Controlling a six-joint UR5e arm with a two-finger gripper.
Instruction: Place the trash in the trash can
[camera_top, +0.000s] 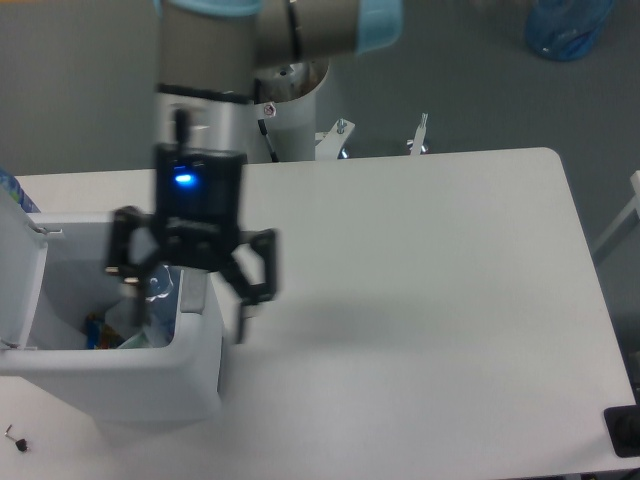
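Note:
The trash can (110, 385) stands at the table's left front corner, with its white lid (20, 275) hinged up on the left. My gripper (187, 300) hangs over the can's right rim with its fingers spread wide, open. The crushed clear bluish bottle (160, 292) is below the gripper, just inside the can's right wall, and no finger is closed on it. At the bottom of the can lies a whitish piece with some green (132, 341), possibly the wrapper; it is too small and blurred to be sure.
Small blue and orange scraps (94, 328) lie in the can. The arm's white base (292, 115) stands behind the table's far edge. A blue bag (568, 26) is on the floor at top right. The white table (420, 300) extends to the right.

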